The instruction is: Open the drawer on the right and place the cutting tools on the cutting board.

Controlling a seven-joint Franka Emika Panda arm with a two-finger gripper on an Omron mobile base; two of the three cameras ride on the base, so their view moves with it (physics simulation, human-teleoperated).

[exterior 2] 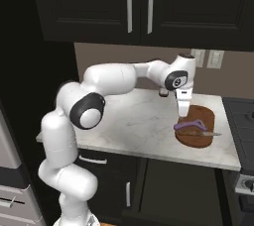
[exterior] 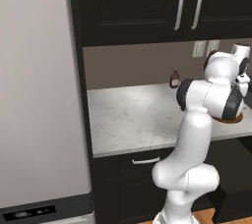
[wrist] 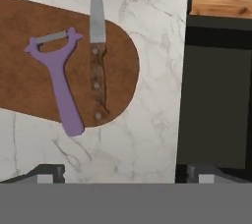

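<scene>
The reddish-brown cutting board (wrist: pixel 29 70) lies on the marble counter near its front edge. Two cutting tools rest on it side by side: a purple peeler (wrist: pixel 61 85) whose handle end hangs just past the board's rim, and a wooden-handled knife (wrist: pixel 97 61) whose blade tip pokes off the other side. My gripper (exterior 2: pixel 182 112) hangs above the counter just left of the board, open and holding nothing; its fingertips (wrist: pixel 49 171) stand far apart. A dark recess (wrist: pixel 211 105) lies below the counter edge; I cannot tell whether it is the drawer.
A small dark red bottle (exterior: pixel 174 78) stands at the back wall. Under the counter a black drawer front with a short silver handle (exterior: pixel 146 160) is shut. A stove (exterior 2: pixel 243 121) borders the counter on the right, a fridge (exterior: pixel 39 95) on the left.
</scene>
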